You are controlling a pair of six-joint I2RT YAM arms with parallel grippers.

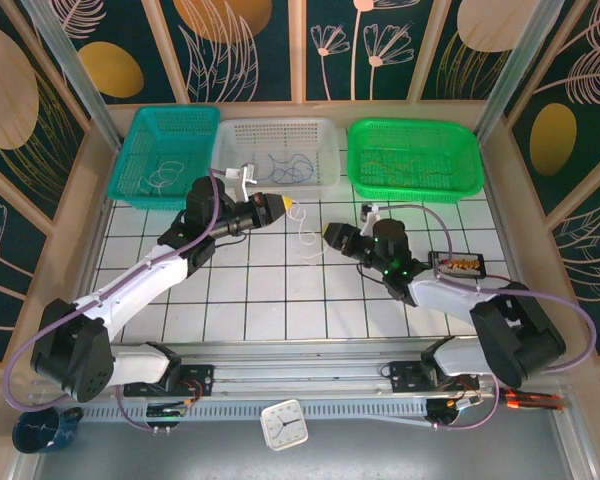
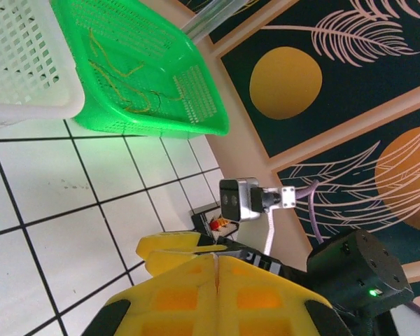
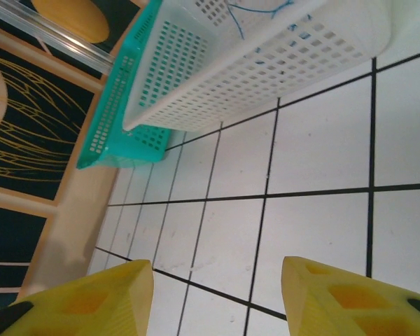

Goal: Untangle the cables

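A thin whitish cable (image 1: 305, 232) hangs from the yellow tips of my left gripper (image 1: 292, 207) down to the tiled table (image 1: 270, 290). In the left wrist view the left gripper (image 2: 217, 259) is shut, with a pale strand in the seam between its pads. My right gripper (image 1: 327, 233) sits just right of the hanging cable; its jaws (image 3: 217, 297) stand open over bare tile, nothing between them. Its yellow fingers (image 2: 164, 250) show beside the left one. Blue cables (image 1: 280, 163) lie in the white basket, yellowish ones (image 2: 126, 73) in the green basket, whitish ones (image 1: 162, 178) in the teal basket.
Three baskets line the far edge: teal (image 1: 140, 130), white (image 1: 325, 135), green (image 1: 465, 150). A small black box (image 1: 460, 265) lies by the right arm. A clock (image 1: 283, 424) and a dark mug (image 1: 42, 430) sit off the near edge. Wooden walls enclose the table.
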